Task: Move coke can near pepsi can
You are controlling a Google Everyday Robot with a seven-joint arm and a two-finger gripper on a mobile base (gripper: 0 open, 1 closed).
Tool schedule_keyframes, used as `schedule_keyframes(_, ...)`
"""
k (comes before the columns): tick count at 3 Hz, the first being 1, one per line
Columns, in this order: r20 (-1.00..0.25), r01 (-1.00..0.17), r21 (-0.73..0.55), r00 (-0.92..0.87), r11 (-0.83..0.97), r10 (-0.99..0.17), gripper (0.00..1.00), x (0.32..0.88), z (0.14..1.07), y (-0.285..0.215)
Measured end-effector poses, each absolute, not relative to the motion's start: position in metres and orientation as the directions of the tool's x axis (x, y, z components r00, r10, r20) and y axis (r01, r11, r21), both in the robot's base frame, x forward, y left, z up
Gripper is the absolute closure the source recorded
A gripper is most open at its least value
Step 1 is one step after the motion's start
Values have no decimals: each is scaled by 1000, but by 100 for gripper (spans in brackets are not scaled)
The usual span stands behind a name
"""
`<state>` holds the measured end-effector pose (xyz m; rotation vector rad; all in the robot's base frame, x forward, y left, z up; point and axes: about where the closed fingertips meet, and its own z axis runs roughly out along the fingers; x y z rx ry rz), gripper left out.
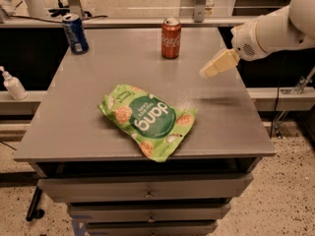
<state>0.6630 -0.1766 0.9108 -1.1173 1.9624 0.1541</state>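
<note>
Above the table (88,127), gripper (210,69), apart from upright coke can (171,38).

A: How many cans?
B: Two: one coke can (171,38), one pepsi can (75,33) left of it.
A: And the rest?
B: One green Dang snack bag (147,121), one pump bottle (13,84), one gripper (211,68) right of the coke can.

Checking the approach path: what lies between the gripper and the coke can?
Only bare grey tabletop, in the camera view. The gripper hovers right of the coke can, apart from it.
</note>
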Motion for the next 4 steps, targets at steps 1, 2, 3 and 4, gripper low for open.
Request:
schedule_keyframes(1,-736,-742,-277,-245,611,-631,0,665,912,-177)
schedule_keyframes(2,-804,-711,-213,-263,671,-533,0,686,909,-167)
schedule_keyframes(3,-871,-675,-139,-266,725,-414,0,719,902,-158)
schedule_keyframes(4,-914,-656,-72,-258,752,-313,0,753,894,-146)
